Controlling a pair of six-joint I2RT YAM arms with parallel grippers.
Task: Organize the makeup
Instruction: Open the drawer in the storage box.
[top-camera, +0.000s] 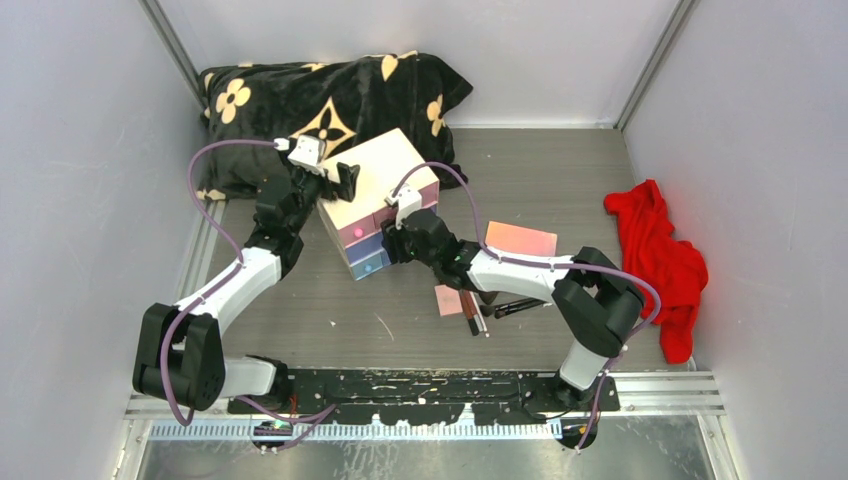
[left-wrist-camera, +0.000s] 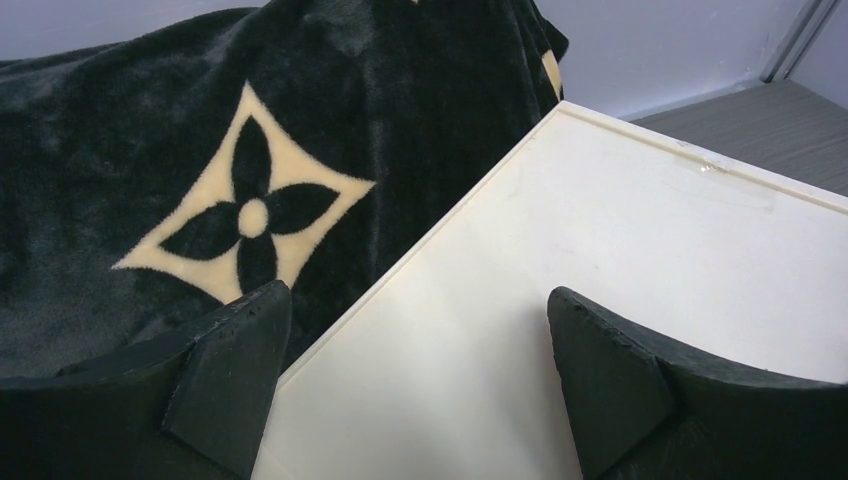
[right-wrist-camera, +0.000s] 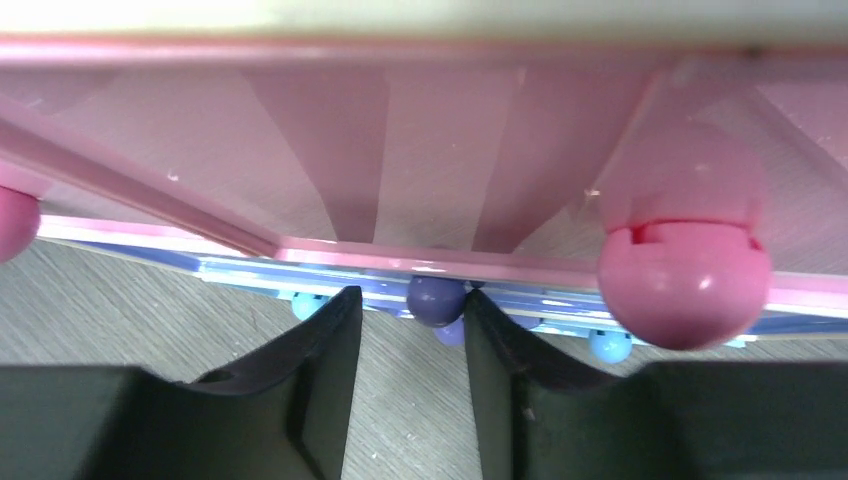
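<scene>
The makeup lies on the table to the right of the white chest: a flat iridescent pink palette, a pink compact and two black-handled brushes beside it. My left gripper is open and empty at the chest's back left edge. In the left wrist view one finger is over the blanket and the other over the white top. My right gripper is at the drawer fronts, open. Its fingertips straddle a purple knob, which sits against the right-hand finger, under the pink drawer.
A black blanket with cream flowers lies behind and left of the chest and fills the left part of the left wrist view. A red cloth lies at the right. Walls close in the table on three sides. A large pink knob hangs just right of the right fingers.
</scene>
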